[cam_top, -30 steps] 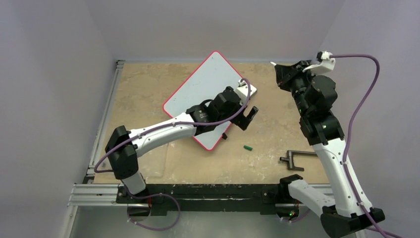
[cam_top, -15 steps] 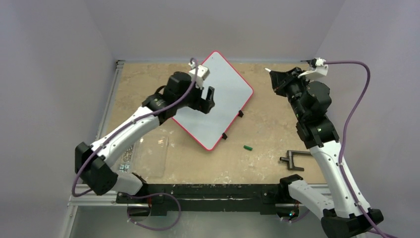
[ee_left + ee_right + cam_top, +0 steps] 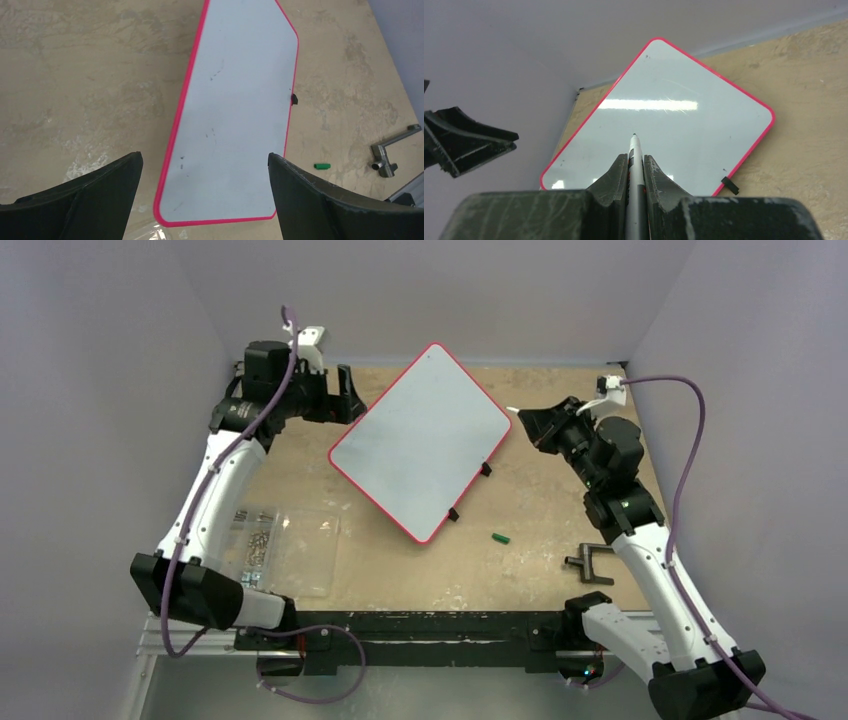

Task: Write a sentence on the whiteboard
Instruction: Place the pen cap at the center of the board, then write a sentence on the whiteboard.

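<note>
Black and closed tight, the right gripper (image 3: 634, 159) clamps a marker (image 3: 634, 146) between its two fingers, with the pale tip sticking out ahead of them. In the right wrist view that tip points at the whiteboard (image 3: 664, 125). From the top camera the tip sits just beside the board's right corner. Whether it touches the surface cannot be told. A second ago this gripper was up by the far right edge of the table (image 3: 545, 510). Half a second ago it was still higher, and now it has come down and inward to the board's corner.

The left gripper (image 3: 204, 157) is released, its jaws spread wide and holding nothing. A second ago the left arm lay stretched across the board's near right side. Half a second ago it hung over the board's far left edge. Now it is pulled back off the board, with the gripper raised near the far left corner of the table.

The whiteboard has not shifted. It lies flat mid-table, turned like a diamond, and its red rim is now fully uncovered. Its white face shows faint grey specks in the left wrist view. Two small black clips (image 3: 486, 469) sit on its near right edge. A green cap (image 3: 501, 538) lies on the table near that edge, with a grey metal tool (image 3: 597, 562) further right. A clear plastic sheet (image 3: 300, 555) rests at the near left.
</note>
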Tool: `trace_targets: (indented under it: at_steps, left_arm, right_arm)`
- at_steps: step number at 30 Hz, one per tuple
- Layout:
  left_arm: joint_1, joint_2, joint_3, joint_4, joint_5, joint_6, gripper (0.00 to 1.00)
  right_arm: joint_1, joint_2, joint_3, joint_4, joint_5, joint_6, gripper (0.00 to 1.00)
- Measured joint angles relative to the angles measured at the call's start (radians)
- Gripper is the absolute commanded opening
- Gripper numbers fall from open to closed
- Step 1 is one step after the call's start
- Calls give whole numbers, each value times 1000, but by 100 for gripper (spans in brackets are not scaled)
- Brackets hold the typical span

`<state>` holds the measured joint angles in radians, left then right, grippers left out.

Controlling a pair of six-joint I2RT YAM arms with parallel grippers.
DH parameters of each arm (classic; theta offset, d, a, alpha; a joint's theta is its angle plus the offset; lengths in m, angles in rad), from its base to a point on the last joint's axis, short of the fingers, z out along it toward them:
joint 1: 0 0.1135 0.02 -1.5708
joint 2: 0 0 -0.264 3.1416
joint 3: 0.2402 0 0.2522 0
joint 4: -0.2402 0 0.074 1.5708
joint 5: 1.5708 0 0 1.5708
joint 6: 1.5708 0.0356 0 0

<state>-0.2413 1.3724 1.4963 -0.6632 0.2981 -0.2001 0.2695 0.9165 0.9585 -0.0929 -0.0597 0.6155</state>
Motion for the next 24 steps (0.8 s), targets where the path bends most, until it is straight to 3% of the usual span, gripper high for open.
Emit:
trace_targets:
  at_steps: [7, 13, 17, 24]
  left_arm:
    - [205, 151, 14, 25, 228, -33, 85]
    - [228, 272, 43, 74, 412, -65, 77]
    - [283, 341, 43, 228, 574, -179, 70]
    - [335, 467, 43, 331, 694, -262, 60]
  right_arm:
    - [19, -16, -32, 6, -45, 10, 0]
    - [54, -21, -37, 13, -71, 9, 0]
    - [68, -18, -51, 18, -84, 3, 0]
    - [76, 20, -50, 22, -92, -16, 0]
